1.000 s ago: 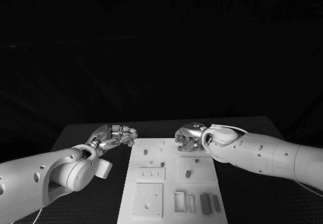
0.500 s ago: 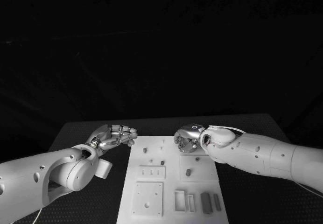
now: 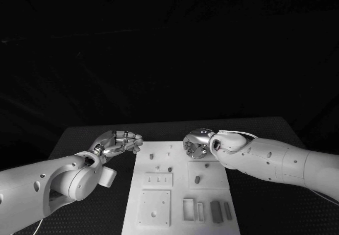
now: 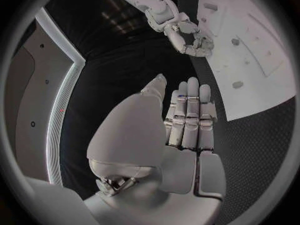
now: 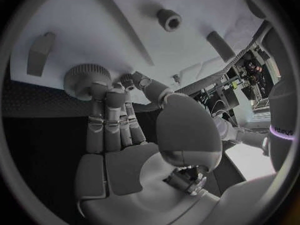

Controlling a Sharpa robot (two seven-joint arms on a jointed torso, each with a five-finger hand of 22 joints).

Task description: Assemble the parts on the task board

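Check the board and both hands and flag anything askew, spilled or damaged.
Nothing stands out. The task board lies flat on the table, with its parts standing or lying in place. The right hand has its fingers on a round toothed part at the board's far end. The left hand hovers beside the board, holding nothing.

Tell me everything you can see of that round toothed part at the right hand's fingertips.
The gear is a small grey disc with fine teeth round its rim, plastic by the look. It lies flat on the white task board, near the board's edge beside the black table. The right hand reaches to it: its fingers rest on the gear's rim and top. Whether they lift or just touch it cannot be told.
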